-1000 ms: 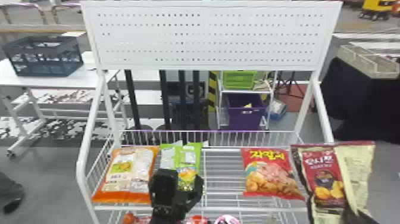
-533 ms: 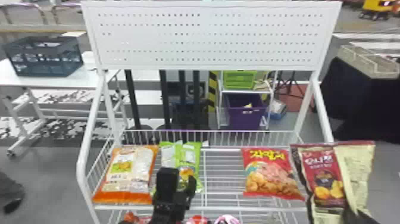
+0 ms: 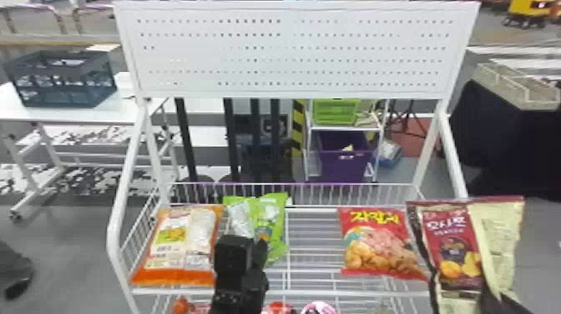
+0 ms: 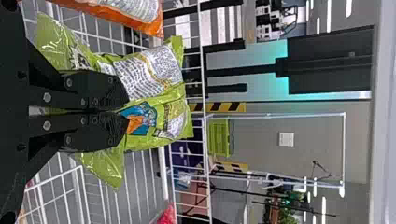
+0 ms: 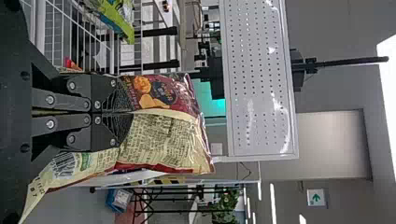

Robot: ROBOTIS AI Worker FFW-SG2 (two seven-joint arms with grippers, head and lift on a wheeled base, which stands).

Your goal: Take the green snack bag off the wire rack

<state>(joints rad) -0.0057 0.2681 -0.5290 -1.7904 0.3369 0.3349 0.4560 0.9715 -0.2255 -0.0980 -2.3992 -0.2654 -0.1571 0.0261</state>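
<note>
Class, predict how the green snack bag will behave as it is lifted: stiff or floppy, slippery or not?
The green snack bag will probably flex, as its film creases where the left gripper pinches it. Its loose corners may flop. The shiny wrapper looks somewhat slippery, so a weak grip might slide.

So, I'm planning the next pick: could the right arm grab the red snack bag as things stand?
Probably not: the right gripper is shut on the maroon bag, though the red snack bag lies close by.
</note>
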